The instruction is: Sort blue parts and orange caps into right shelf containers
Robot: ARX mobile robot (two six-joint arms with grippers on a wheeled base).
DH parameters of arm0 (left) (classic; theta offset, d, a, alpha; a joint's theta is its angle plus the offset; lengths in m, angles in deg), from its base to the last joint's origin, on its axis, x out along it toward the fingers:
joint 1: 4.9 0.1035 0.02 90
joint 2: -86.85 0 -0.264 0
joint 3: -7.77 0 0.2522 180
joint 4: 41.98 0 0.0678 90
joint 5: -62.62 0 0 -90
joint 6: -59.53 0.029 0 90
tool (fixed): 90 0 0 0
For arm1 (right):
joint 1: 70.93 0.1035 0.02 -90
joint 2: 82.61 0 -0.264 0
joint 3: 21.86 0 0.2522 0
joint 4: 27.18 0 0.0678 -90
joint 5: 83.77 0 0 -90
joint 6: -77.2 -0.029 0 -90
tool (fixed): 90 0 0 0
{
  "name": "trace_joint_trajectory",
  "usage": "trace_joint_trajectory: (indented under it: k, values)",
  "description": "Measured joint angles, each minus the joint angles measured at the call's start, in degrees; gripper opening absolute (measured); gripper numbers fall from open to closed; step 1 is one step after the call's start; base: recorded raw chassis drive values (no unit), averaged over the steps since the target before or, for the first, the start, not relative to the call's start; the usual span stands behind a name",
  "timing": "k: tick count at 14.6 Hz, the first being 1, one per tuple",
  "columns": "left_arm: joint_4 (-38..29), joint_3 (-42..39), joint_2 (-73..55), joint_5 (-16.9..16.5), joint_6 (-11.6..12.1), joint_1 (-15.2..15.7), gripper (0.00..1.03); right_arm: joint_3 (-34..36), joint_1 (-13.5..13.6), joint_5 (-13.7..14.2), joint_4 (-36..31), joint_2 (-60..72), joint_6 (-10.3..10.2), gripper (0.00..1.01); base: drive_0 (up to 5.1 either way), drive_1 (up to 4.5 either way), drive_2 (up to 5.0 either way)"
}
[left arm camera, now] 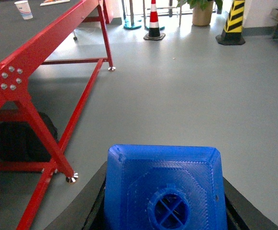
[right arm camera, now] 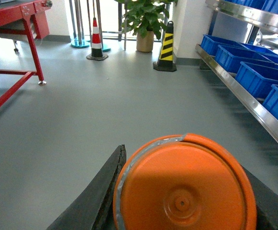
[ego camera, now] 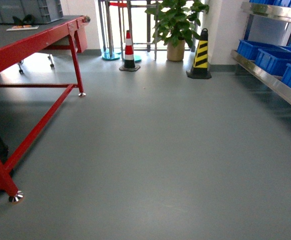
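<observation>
Left tool [left arm camera: 165, 211] clamped on blue part [left arm camera: 163, 187], right tool [right arm camera: 182, 201] clamped on orange cap [right arm camera: 184, 184]; crates [right arm camera: 253, 72] sit ahead-right on shelf [right arm camera: 246, 98], so keep grips firm while approaching.

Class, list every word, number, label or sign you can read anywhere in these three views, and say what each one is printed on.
None can be read.
Grey crate on the red table: faint raised lettering, too blurred.
Paper cup: blue marking, too small.
Flat card on the table: print illegible.
Orange cap and blue part: no text showing.
</observation>
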Motion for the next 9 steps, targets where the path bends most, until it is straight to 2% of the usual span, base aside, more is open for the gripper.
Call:
trace_joint_trajectory:
  k: [9]
  values:
    - [-0.1,0.0,0.0,0.3,0.0,0.2,0.44,0.0,0.0,-0.1,-0.1,0.0,0.0,0.44,0.0,4.3,-4.2]
